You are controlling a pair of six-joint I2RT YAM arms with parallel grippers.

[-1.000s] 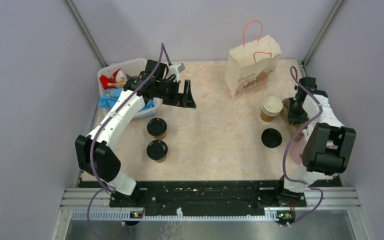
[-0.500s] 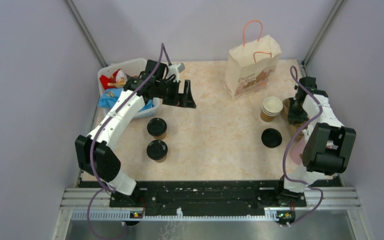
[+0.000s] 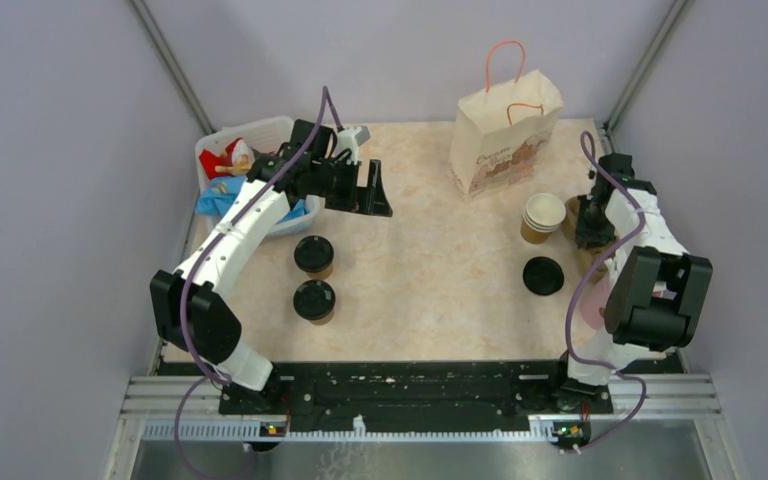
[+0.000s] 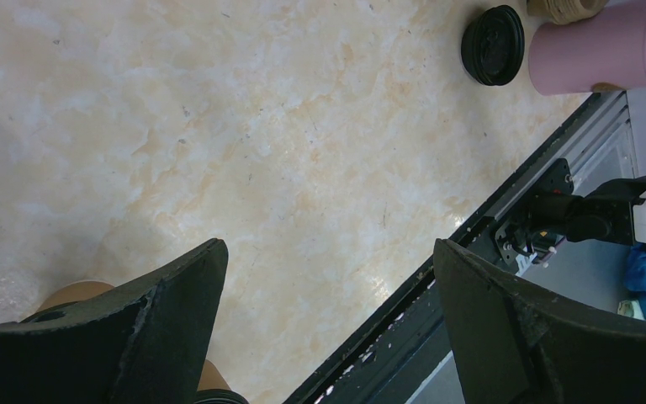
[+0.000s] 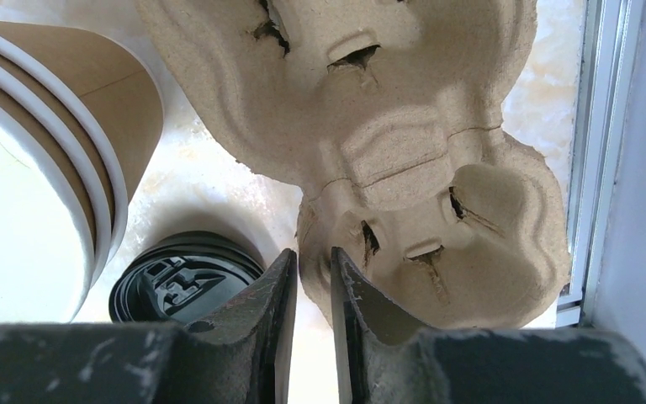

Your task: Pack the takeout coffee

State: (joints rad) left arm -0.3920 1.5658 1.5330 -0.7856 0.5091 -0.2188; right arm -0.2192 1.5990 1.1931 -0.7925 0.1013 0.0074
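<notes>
Two brown paper coffee cups with black lids stand left of centre, one (image 3: 313,255) behind the other (image 3: 314,300). My left gripper (image 3: 375,190) hangs open and empty above the table behind them. In the left wrist view its jaws (image 4: 328,248) are wide apart, with a brown cup (image 4: 76,295) showing at the bottom left. My right gripper (image 3: 588,228) is at the right edge, shut on the rim of the brown pulp cup tray (image 5: 404,126). In the right wrist view the tray wall sits between its nearly closed jaws (image 5: 312,252).
A stack of empty paper cups (image 3: 542,217) and a stack of black lids (image 3: 543,275) sit left of the tray. A paper bag (image 3: 505,135) stands at the back. A pink cup (image 3: 594,305) is partly hidden by the right arm. A bin of packets (image 3: 250,165) is at the back left.
</notes>
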